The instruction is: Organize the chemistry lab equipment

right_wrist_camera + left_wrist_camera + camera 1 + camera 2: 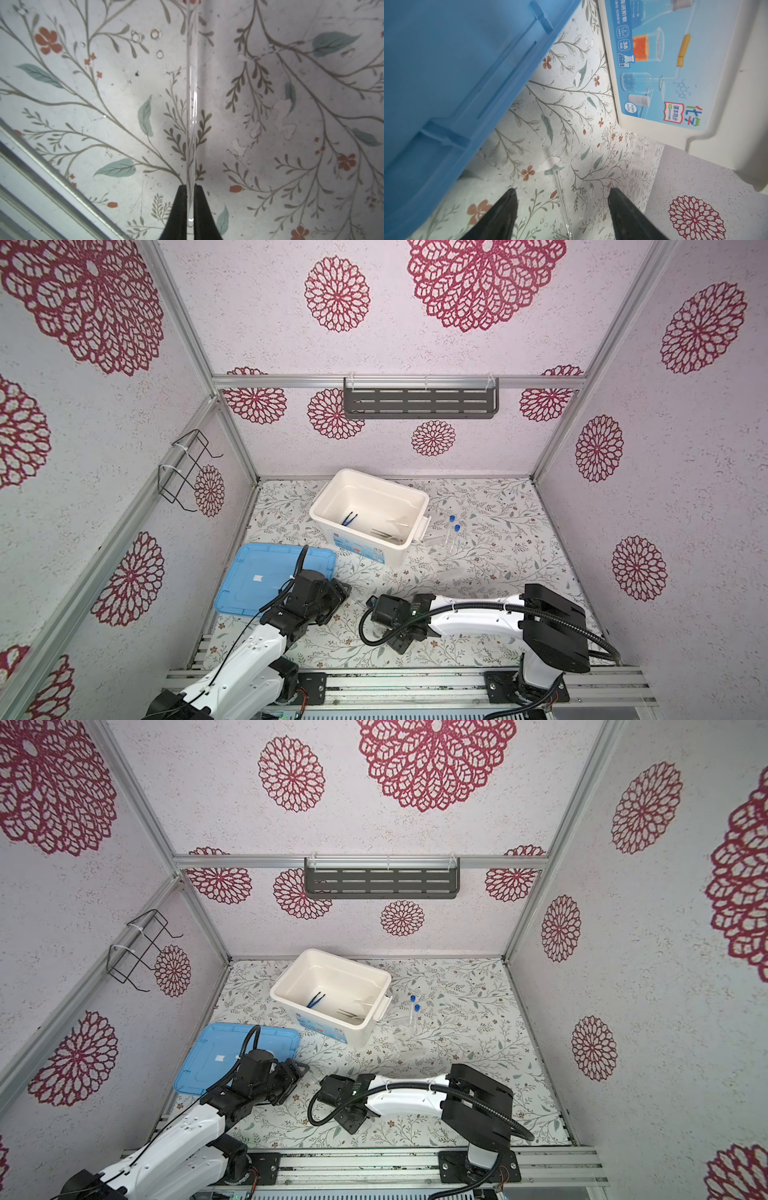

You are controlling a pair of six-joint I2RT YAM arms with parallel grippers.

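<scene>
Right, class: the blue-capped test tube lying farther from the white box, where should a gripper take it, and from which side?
Mid-body on the clear test tube, below its blue cap, straight down from above. It appears to lie flat on the mat, so jaws close across its narrow width. The second tube lies close on the box side, leaving little room there.

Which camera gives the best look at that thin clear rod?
The right wrist view: the thin clear rod shows long and sharp, pinched in the shut right gripper. The left wrist view shows a stretch inside the open left gripper. Both top views barely show it.
</scene>
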